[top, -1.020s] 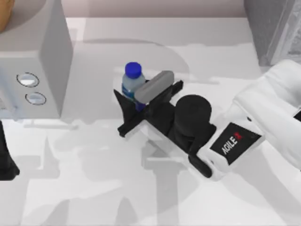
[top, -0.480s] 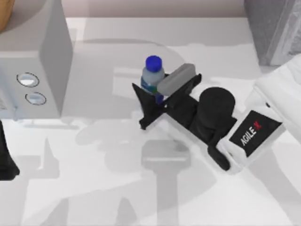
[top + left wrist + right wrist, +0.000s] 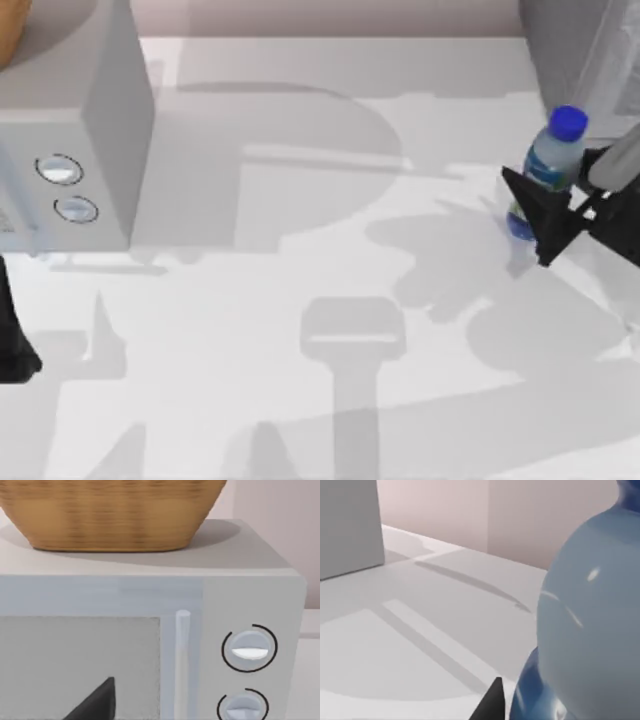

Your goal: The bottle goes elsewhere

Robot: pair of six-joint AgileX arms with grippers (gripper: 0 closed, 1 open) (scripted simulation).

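One bottle [image 3: 548, 170] is counted, capped in blue. One microwave [image 3: 70, 130] is seen on the desk [image 3: 300, 380], and two round dials [image 3: 249, 648] are counted on its front. One woven basket [image 3: 110, 512] is carried on top of it. One pincer [image 3: 575, 205] is seen at the right edge; a second dark shape [image 3: 12, 340] at the left edge is possibly part of the other arm.

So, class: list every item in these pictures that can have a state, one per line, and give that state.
bottle: capped, upright, gripped at the table's right edge.
right gripper: fingers shut on the bottle.
left gripper: parked facing the microwave.
microwave: door closed.
basket: sitting on top of the microwave.
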